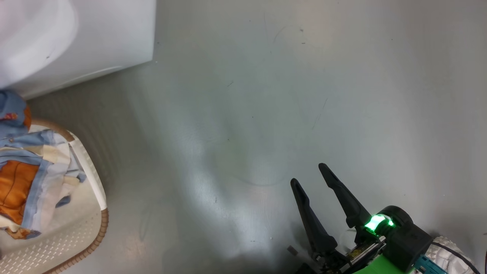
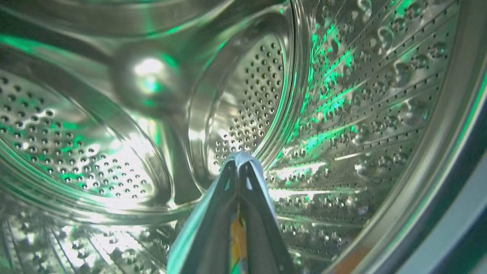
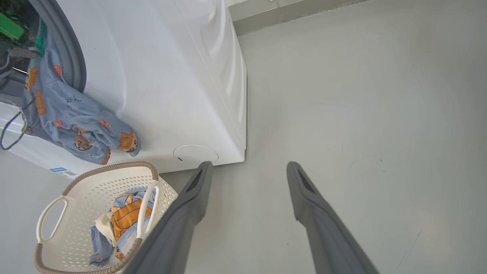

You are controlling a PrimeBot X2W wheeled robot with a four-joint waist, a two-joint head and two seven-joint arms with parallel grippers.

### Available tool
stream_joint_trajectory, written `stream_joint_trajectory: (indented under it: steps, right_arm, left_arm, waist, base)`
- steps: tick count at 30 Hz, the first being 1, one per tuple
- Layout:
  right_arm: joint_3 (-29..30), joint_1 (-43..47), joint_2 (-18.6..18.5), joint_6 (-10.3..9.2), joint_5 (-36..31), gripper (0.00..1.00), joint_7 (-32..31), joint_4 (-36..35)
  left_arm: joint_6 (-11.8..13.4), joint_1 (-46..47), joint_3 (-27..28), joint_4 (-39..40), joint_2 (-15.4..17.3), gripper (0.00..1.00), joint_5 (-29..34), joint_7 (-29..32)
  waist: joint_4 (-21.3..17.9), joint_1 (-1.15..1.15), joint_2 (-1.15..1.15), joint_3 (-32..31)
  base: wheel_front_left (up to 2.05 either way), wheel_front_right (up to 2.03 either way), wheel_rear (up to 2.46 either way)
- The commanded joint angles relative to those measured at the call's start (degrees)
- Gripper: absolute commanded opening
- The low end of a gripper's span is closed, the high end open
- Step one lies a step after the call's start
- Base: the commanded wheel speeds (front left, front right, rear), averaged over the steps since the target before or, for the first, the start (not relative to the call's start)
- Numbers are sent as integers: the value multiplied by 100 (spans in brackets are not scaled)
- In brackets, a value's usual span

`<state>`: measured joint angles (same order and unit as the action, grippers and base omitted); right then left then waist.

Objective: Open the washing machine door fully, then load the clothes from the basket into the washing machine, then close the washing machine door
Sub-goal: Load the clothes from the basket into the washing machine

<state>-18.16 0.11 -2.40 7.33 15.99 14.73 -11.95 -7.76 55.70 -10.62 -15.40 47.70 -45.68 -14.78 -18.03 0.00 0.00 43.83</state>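
My left gripper (image 2: 239, 167) is inside the perforated steel drum (image 2: 342, 95) of the washing machine (image 3: 171, 76), shut on a fold of light-blue cloth (image 2: 243, 156) with an orange bit between the fingers. A light-blue printed garment (image 3: 72, 118) hangs out of the opening over the grey rubber ring (image 3: 70, 49) and down the white front. The cream basket (image 3: 87, 186) stands on the floor before the machine, holding more clothes (image 3: 125, 215) in blue, cream and orange. My right gripper (image 3: 249, 165) hovers open over bare floor, right of the basket (image 1: 68, 236). The washing machine door is out of view.
Grey floor spreads to the right of the machine's corner (image 1: 95, 38) and around my right gripper (image 1: 309, 174). A skirting edge (image 3: 285, 15) runs along the far wall. A round cover (image 3: 196, 154) sits low on the machine's front. A dark cable (image 3: 11, 129) loops at the left.
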Motion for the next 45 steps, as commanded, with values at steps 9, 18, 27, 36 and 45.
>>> stream_joint_trajectory:
  steps: [9, 18, 27, 36, 45]
  right_arm:
    - [-85, 62, -48, 16, 118, 100, 27, -3]
    - [120, -68, -48, 16, 149, 100, 27, 158]
    - [299, -221, -48, 16, 191, 100, 27, 304]
    - [395, -299, -48, 16, 197, 100, 27, 410]
    - [449, -336, -48, 16, 191, 100, 27, 503]
  left_arm:
    - [27, -286, -44, -10, 334, 100, -84, -21]
    - [27, -513, -331, -132, 187, 100, -198, -21]
    - [27, -960, -211, 195, 10, 100, -85, -21]
    - [27, -1847, 397, 700, -423, 100, 324, -21]
    - [27, -2857, 981, 1180, -1016, 100, 638, -21]
  waist:
    - [99, 0, 0, -186]
    - [363, 0, 0, -462]
    - [629, 0, 0, -592]
    - [821, 0, 0, -693]
    - [953, 0, 0, -794]
  base:
    - [0, 0, 0]
    - [0, 0, 0]
    - [0, 0, 0]
    - [0, 0, 0]
    - [0, 0, 0]
